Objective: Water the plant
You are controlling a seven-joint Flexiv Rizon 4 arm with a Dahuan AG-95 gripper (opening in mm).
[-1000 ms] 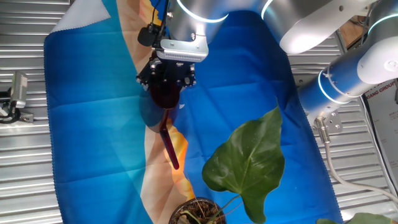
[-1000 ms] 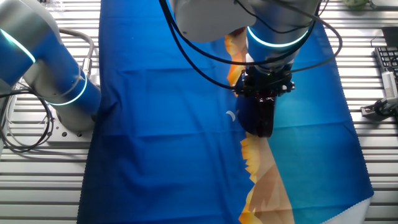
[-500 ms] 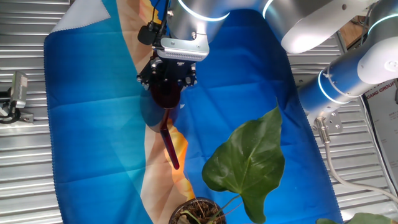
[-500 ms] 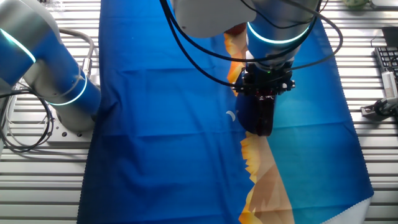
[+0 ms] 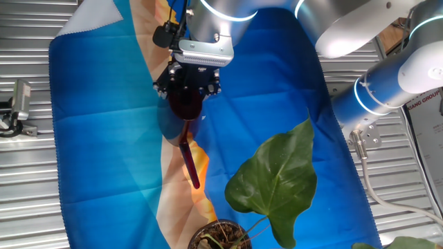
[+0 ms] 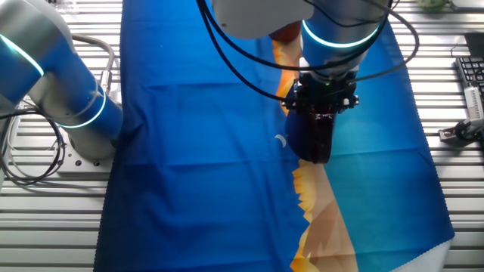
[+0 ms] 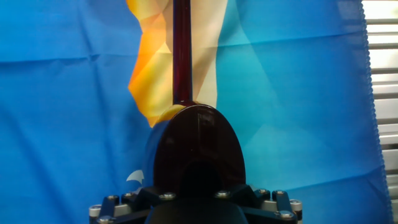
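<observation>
Water may spill on the blue cloth (image 5: 104, 117) if the hand (image 5: 187, 86), clamped on the dark red watering can (image 5: 185, 114), tips early. Its spout (image 5: 188, 160) ends short of the plant (image 5: 273, 183), which stands at the bench's near edge.

Plants: one, potted (image 5: 273, 183)
Large leaves in view: one whole; the edge of another at the frame's lower right corner
Pots: one, partly cut off (image 5: 220, 235)
Watering cans: one, dark red (image 5: 185, 111)
Spouts: one
Cloths: one, blue and orange (image 6: 227, 151)
Grippers: one (image 5: 187, 86)
</observation>
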